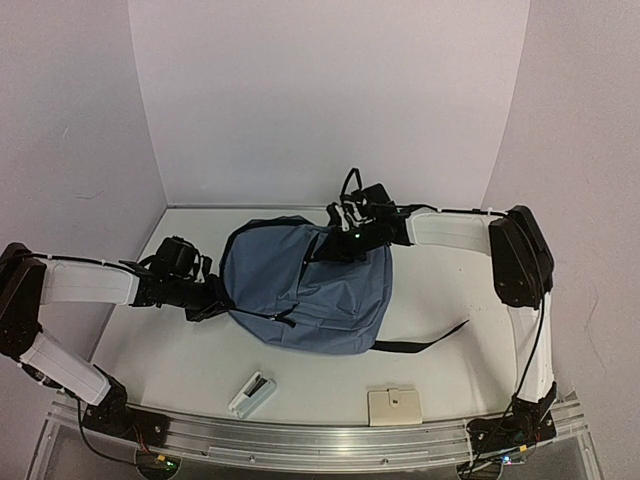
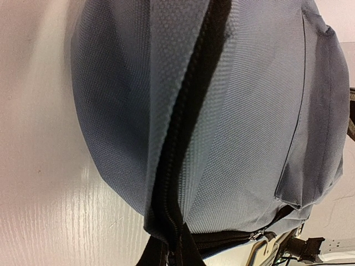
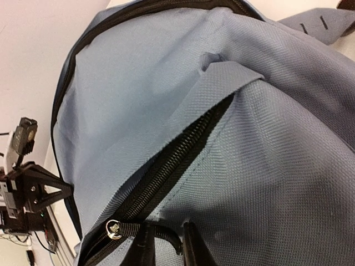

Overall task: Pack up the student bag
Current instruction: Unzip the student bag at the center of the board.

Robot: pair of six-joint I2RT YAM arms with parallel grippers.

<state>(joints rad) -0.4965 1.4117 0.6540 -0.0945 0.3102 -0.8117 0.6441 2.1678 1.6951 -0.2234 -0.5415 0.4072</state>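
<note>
At table centre, shows the student bag [image 1: 300, 295] lying flat. Braces its rim with the left gripper [image 2: 169, 256], fingers nipped onto the zip seam [image 2: 183, 138], apparently to anchor the fabric. Pinches the zip pull [image 3: 113, 228] in the right gripper [image 3: 162, 246], narrow, presumably to open the main compartment.
</note>
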